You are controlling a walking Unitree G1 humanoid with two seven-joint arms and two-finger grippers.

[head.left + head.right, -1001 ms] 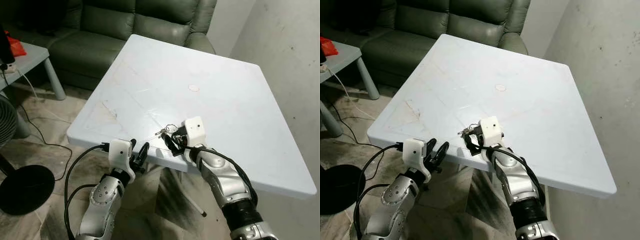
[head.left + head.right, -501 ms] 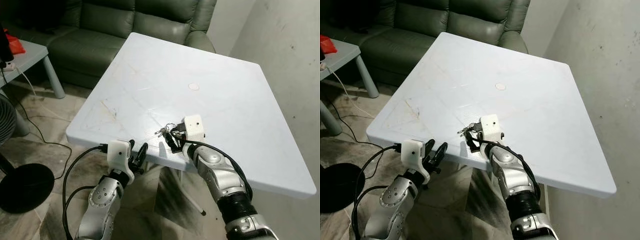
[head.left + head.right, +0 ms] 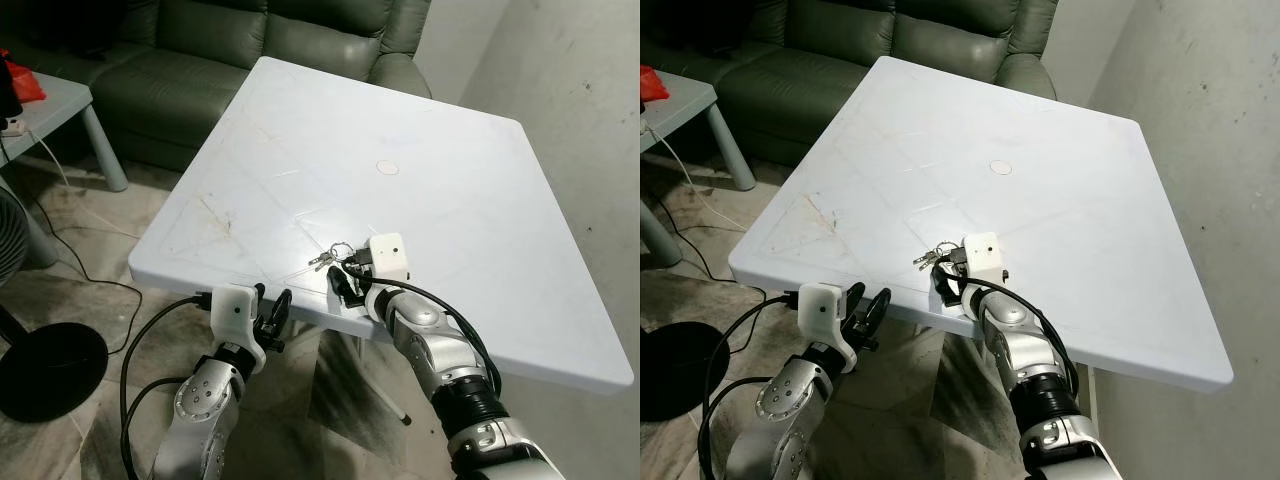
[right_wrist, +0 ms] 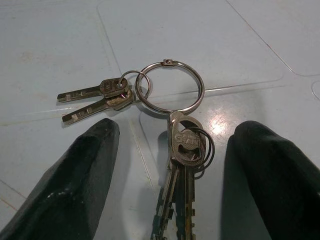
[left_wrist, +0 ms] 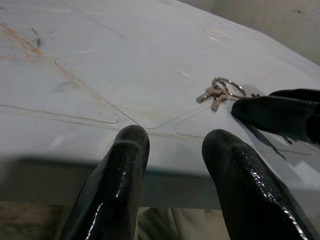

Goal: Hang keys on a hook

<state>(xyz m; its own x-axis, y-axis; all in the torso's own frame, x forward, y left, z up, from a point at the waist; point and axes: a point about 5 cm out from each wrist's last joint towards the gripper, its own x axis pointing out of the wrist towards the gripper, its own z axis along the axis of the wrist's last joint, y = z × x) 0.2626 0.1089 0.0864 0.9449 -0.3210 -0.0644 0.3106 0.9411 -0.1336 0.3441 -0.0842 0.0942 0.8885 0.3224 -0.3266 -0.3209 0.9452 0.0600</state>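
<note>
Right now the keys (image 4: 165,130) lie flat on the white table (image 3: 430,130), close to its near edge and roughly midway along that edge. The right gripper (image 3: 343,276) sits low over the tabletop with its two black fingers (image 4: 75,180) spread wide, one on each side of the bunch, and neither finger touches the metal; nothing is grasped. A large split ring (image 4: 170,87) joins the bunch: from it one pair of small keys (image 4: 95,97) lies flat and points off to one side, while a second pair runs back toward the wrist between the two fingers, so the two pairs lie roughly at right angles. The left gripper (image 3: 270,308) is held nearly level at the table's near edge, just above the height of the top, fingers (image 5: 115,190) parted and empty, aimed across the rim toward the keys. The tabletop beyond the keys is broad and bare apart from a small round mark (image 3: 387,168) near its middle. On the robot's right a grey wall (image 3: 590,90) runs close along the table's side. Behind the table's far edge stands a dark green sofa (image 3: 200,60), touching or nearly touching it. On the robot's left the floor holds a black round fan base (image 3: 50,372), trailing cables (image 3: 75,265) and a small grey side table (image 3: 60,110).
</note>
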